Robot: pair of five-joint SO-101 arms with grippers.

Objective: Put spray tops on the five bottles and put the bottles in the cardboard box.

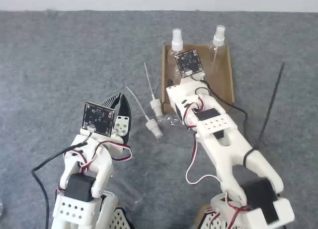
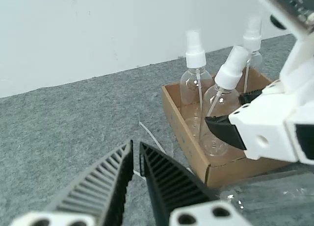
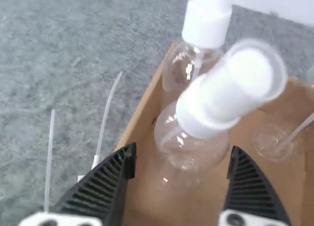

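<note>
Your bench (image 1: 59, 55) is covered in a grey, felt-like carpet with a mottled, fuzzy nap, and it runs back to a plain white wall (image 2: 73, 30). You can see the wall meet the grey covering in a straight line at the far side, with a few faint marks on it. The light is soft and even, casting only weak shadows.

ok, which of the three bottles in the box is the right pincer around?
The tilted bottle: it leans inside the open right pincer. The two upright bottles stand farther back in the cardboard box, outside the pincer.
</note>
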